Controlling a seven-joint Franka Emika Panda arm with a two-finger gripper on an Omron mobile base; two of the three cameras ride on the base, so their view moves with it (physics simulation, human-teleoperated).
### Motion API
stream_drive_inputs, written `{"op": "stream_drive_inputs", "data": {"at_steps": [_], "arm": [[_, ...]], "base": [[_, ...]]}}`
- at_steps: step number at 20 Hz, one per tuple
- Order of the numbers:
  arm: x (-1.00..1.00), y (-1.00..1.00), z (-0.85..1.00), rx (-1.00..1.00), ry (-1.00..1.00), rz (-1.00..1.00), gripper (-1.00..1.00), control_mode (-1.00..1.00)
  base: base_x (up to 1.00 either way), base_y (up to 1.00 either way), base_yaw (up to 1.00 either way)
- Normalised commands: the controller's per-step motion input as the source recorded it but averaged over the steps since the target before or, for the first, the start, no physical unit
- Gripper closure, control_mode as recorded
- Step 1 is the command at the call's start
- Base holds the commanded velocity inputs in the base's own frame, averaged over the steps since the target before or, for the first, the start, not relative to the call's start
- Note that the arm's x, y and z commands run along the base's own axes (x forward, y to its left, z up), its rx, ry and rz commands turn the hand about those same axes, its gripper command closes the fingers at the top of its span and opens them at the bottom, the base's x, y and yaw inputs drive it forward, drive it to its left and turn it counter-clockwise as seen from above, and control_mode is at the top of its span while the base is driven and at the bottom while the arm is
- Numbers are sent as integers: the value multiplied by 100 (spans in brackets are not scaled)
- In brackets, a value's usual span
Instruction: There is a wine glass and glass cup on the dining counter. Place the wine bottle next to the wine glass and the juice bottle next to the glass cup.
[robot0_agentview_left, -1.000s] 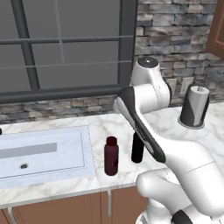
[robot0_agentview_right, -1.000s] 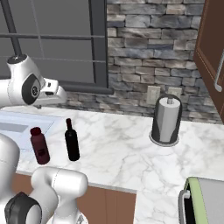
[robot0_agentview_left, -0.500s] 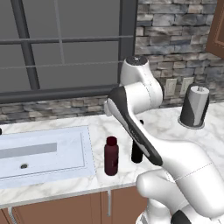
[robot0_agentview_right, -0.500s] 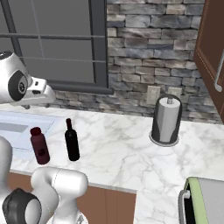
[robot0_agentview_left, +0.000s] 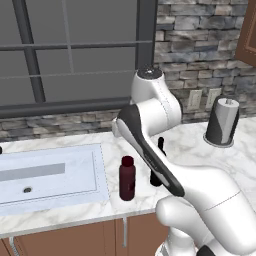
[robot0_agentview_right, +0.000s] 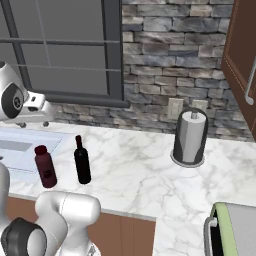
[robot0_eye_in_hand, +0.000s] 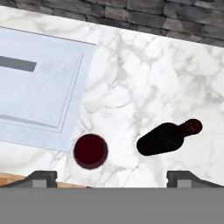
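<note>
Grey stone wall (robot0_agentview_right: 165, 75) behind a white marble counter (robot0_agentview_right: 145, 175) — big dark-framed window (robot0_agentview_left: 75, 55) up behind the gripper, sink (robot0_agentview_left: 45, 172) sunk in the counter just below it. Off to the gripper's right: outlets (robot0_agentview_right: 175, 107), a paper towel roll (robot0_agentview_right: 190, 137), wood cabinet (robot0_agentview_right: 242, 65) — brown cabinets (robot0_agentview_left: 65, 237) under the counter.

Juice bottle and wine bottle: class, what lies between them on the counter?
Only bare marble separates the juice bottle and wine bottle, clearest in the right base view.
</note>
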Motion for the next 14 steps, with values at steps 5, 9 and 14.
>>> {"op": "stream_drive_inputs", "data": {"at_steps": [5, 9, 14], "arm": [[-2, 0, -14, 3, 1, 0, -100, -100], [-1, 0, -16, 1, 0, 0, -100, -100], [0, 4, -19, 0, 5, 0, -100, -100]], "base": [[0, 0, 0], [0, 0, 0], [0, 0, 0]]}}
